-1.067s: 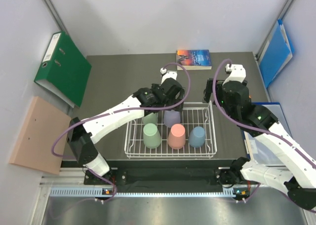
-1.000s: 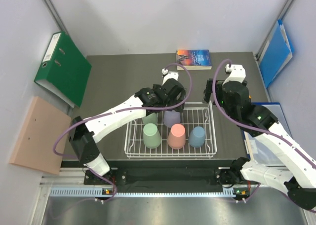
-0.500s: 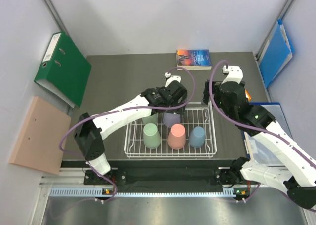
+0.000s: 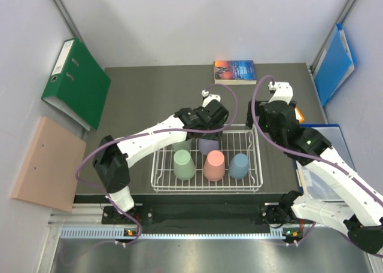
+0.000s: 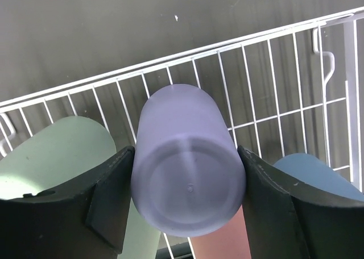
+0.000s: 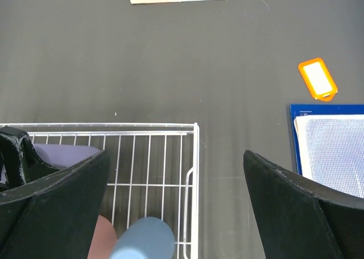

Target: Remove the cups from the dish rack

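The white wire dish rack (image 4: 258,159) sits at the table's near middle, with cups standing upside down in it. A lavender cup (image 5: 187,179) stands in the back row, and my left gripper (image 5: 187,197) is shut on it, both black fingers pressed against its sides. A light green cup (image 5: 57,151) stands beside it. In the front row are a green cup (image 4: 184,164), a salmon pink cup (image 4: 213,165) and a light blue cup (image 4: 239,165). My right gripper (image 6: 176,157) hangs open and empty over the rack's back right corner (image 6: 196,128).
A book (image 4: 234,70) lies at the table's back edge. An orange tag (image 6: 317,78) and a blue folder (image 6: 330,140) lie right of the rack. A green binder (image 4: 75,81) leans at the left, and a brown board (image 4: 42,165) lies below it.
My left gripper has come down slightly at the back row and closed its fingers onto the lavender cup. The right arm has barely moved.
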You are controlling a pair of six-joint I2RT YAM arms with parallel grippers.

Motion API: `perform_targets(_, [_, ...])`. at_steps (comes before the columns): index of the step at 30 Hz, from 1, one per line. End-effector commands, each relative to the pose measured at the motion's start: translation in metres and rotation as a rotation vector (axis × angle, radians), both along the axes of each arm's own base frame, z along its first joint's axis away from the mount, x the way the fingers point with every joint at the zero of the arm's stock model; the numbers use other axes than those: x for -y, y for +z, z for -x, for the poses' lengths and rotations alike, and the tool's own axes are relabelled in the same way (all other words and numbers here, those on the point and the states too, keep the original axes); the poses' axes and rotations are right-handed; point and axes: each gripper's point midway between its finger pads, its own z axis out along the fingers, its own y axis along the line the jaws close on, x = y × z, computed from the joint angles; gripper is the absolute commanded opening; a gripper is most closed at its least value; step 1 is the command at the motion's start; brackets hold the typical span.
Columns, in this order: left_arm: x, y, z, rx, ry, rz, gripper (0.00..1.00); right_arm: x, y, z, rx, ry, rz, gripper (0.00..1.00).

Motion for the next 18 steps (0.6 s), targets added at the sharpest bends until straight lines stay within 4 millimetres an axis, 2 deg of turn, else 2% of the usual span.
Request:
perform_targets(1, [-0.008, 0.035, -0.007, 0.082, 0.024, -0.006, 0.0, 0.005, 0.02, -0.002, 0.059, -0.013, -0.033, 1.0])
perform_targets(2, [-0.009, 0.044, -0.008, 0.102, 0.025, -0.006, 0.0, 0.005, 0.024, -0.002, 0.069, -0.012, -0.034, 1.0])
perform_targets(5, [-0.013, 0.088, -0.017, 0.195, 0.033, 0.026, 0.0, 0.007, 0.038, -0.004, 0.097, -0.016, -0.036, 1.0])
perform_targets(6, [-0.012, 0.113, -0.02, 0.242, 0.036, 0.078, 0.0, 0.007, 0.041, -0.005, 0.103, -0.019, -0.036, 1.0])
perform_targets(8, [-0.009, 0.137, -0.021, 0.278, 0.015, 0.132, 0.0, 0.009, 0.05, -0.006, 0.122, -0.033, -0.042, 1.0])
perform_targets(9, [-0.009, 0.157, -0.021, 0.305, 0.011, 0.183, 0.0, 0.01, 0.054, -0.007, 0.132, -0.042, -0.044, 1.0])
perform_targets(10, [-0.006, 0.169, -0.022, 0.317, 0.012, 0.233, 0.0, 0.012, 0.06, -0.008, 0.158, -0.053, -0.063, 1.0])
perform_targets(11, [-0.01, 0.178, -0.028, 0.323, 0.023, 0.273, 0.0, 0.01, 0.059, -0.009, 0.167, -0.047, -0.07, 1.0])
perform_targets(12, [-0.006, 0.187, -0.019, 0.296, -0.027, 0.356, 0.0, 0.006, 0.063, -0.008, 0.191, -0.021, -0.101, 1.0])
perform_targets(13, [0.001, 0.206, -0.024, 0.323, -0.028, 0.474, 0.0, 0.001, 0.078, -0.005, 0.246, 0.02, -0.173, 1.0])
perform_targets(14, [-0.007, 0.215, -0.033, 0.325, -0.018, 0.553, 0.0, -0.002, 0.079, -0.005, 0.257, 0.04, -0.199, 1.0])
perform_targets(15, [-0.008, 0.214, -0.019, 0.283, -0.089, 0.655, 0.0, -0.004, 0.082, -0.005, 0.263, 0.045, -0.245, 1.0])
perform_targets(16, [-0.007, 0.22, -0.015, 0.255, -0.108, 0.767, 0.0, -0.006, 0.087, -0.004, 0.269, 0.07, -0.28, 1.0])
perform_targets(17, [-0.018, 0.254, -0.032, 0.376, -0.111, 0.912, 0.0, -0.008, 0.091, -0.005, 0.27, 0.089, -0.3, 1.0])
perform_targets(18, [-0.028, 0.24, -0.025, 0.365, -0.105, 0.956, 0.0, -0.011, 0.093, -0.005, 0.265, 0.106, -0.32, 1.0])
